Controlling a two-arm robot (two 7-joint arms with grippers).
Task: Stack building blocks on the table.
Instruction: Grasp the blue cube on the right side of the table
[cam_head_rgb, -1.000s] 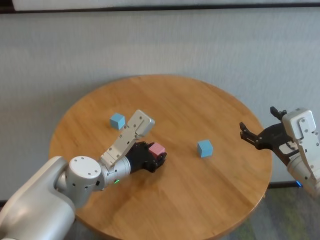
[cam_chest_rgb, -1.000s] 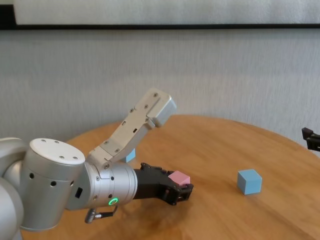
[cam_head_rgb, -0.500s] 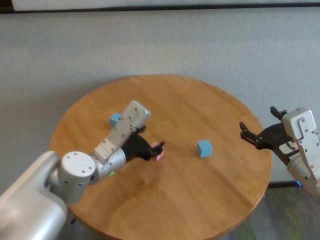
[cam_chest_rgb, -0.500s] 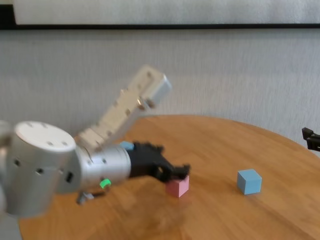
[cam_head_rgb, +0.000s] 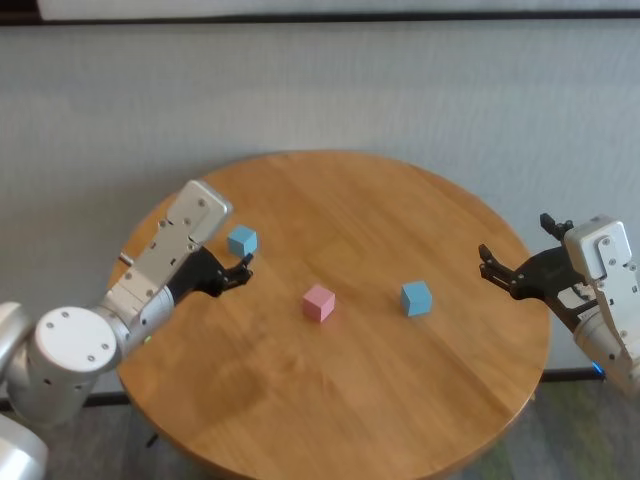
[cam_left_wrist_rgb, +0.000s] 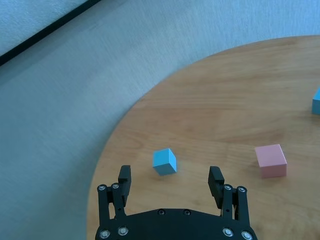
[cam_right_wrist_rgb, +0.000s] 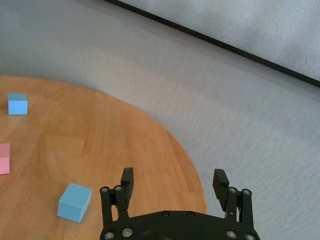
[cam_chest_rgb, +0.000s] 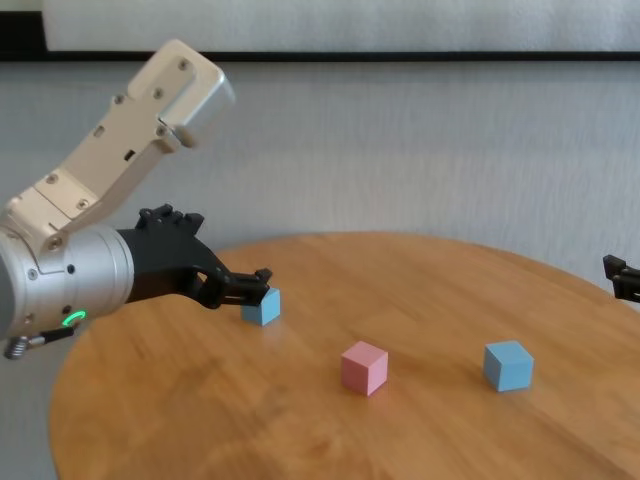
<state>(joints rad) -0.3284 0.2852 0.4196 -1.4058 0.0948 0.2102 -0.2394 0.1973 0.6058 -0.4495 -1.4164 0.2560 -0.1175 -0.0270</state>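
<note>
Three cubes sit apart on the table (cam_head_rgb: 330, 400), none stacked. Pink cube (cam_head_rgb: 319, 302) near table centre, nothing touching it. One blue cube (cam_head_rgb: 416, 297) to its right, the other blue cube (cam_head_rgb: 242, 241) toward the left far side.

Left gripper (cam_left_wrist_rgb: 171, 181) hangs over the table's left part, fingers spread wide and empty; in the left wrist view the left blue cube lies just ahead of the gap between the fingers, not touched. In the chest view the fingertips overlap that cube, so contact is hard to judge there.

Right gripper (cam_right_wrist_rgb: 173, 182) is parked beyond the table's right edge, fingers spread, holding nothing; chest view shows only a sliver of it at the frame edge.
</note>
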